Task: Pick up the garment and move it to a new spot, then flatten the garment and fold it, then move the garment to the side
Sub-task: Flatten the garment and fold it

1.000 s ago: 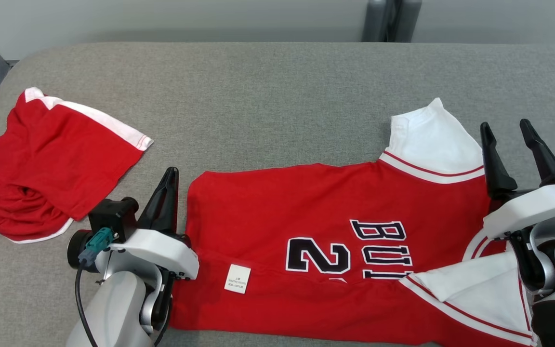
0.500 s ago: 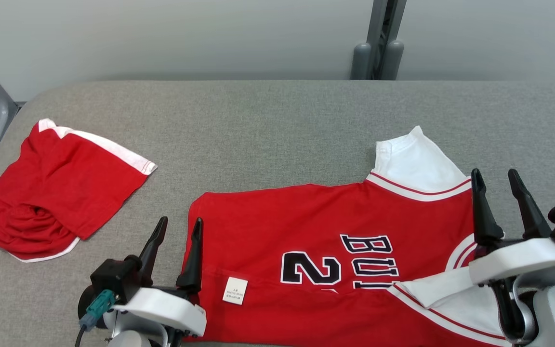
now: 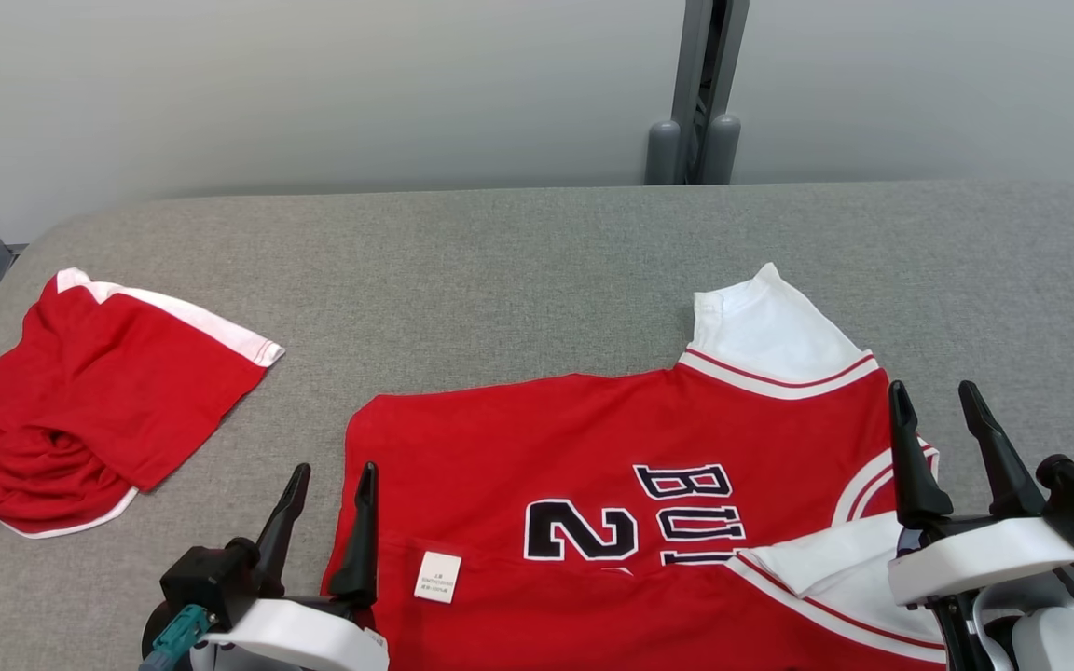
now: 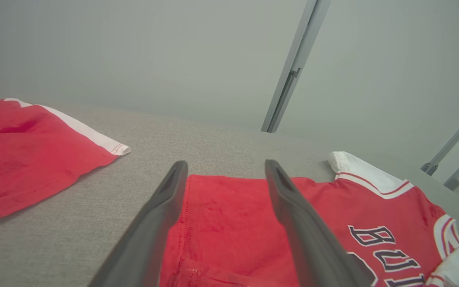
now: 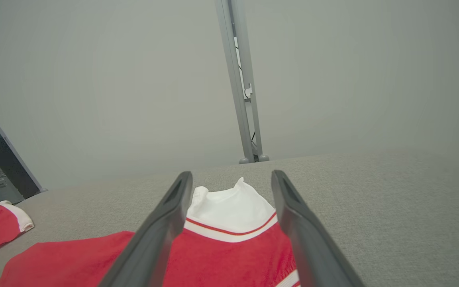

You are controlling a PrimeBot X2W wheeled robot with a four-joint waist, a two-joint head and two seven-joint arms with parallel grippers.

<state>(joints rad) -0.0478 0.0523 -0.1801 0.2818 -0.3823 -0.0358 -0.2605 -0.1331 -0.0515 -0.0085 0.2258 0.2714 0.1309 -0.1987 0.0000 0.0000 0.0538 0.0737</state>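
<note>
Two grippers, left [image 3: 336,471] and right [image 3: 930,390]: jaws apart, empty. From head: tag [image 3: 435,577] on jersey [image 3: 518,447]. Lies crosswise, collar [image 3: 859,485] rightward.

Long black tapered fingers [image 3: 358,536], white wrist housings [image 3: 975,559], teal cable connectors [image 3: 178,632]

Black "2" and "BU" (rest covered) on the red jersey [image 3: 537,438].
</note>
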